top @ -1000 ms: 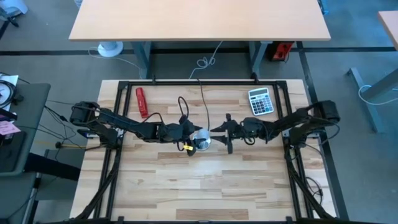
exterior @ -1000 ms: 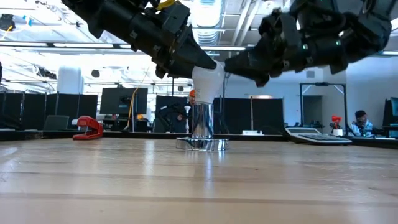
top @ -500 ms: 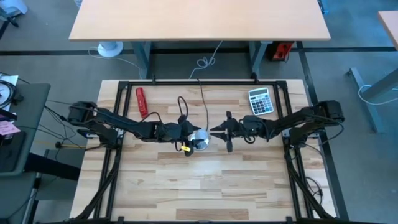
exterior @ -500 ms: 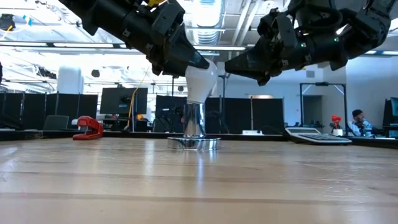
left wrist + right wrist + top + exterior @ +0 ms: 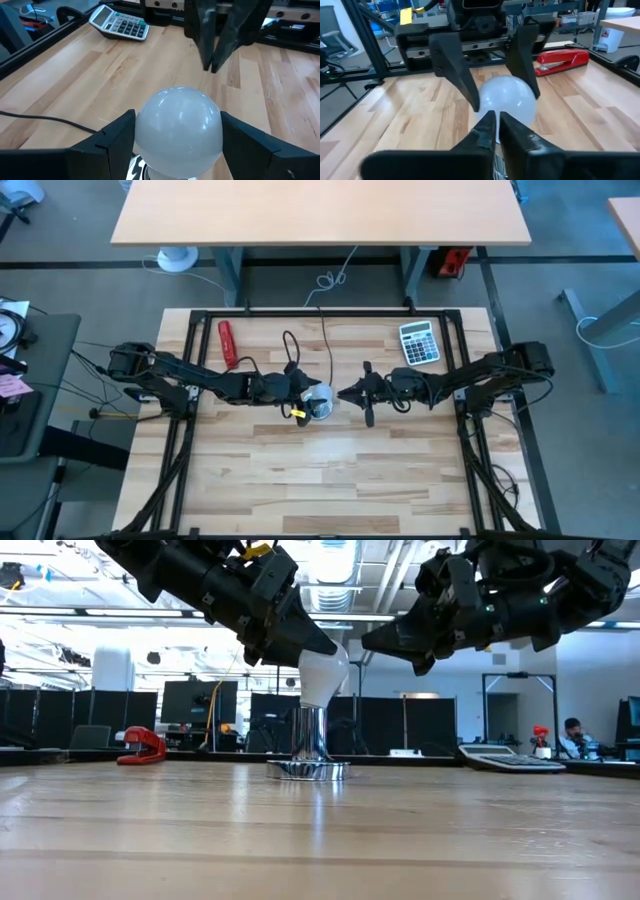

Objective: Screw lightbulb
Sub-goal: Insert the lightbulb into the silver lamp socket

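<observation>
Left jaws clamped on lightbulb (image 5: pixel 322 672) over socket (image 5: pixel 308 745); right jaws closed, calculator (image 5: pixel 419 342) beyond.

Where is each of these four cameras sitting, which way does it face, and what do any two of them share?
High view: overhead, straight down; both arms meet at the lightbulb.
Low view: table height, level across; both arms enter from above the metal socket.
Left wrist view: on the left arm; its end effector grips the bulb, calculator beyond.
Right wrist view: on the right arm; its end effector nearly shut, facing the bulb, red stapler beyond.
Shared: all four show the bulb.
</observation>
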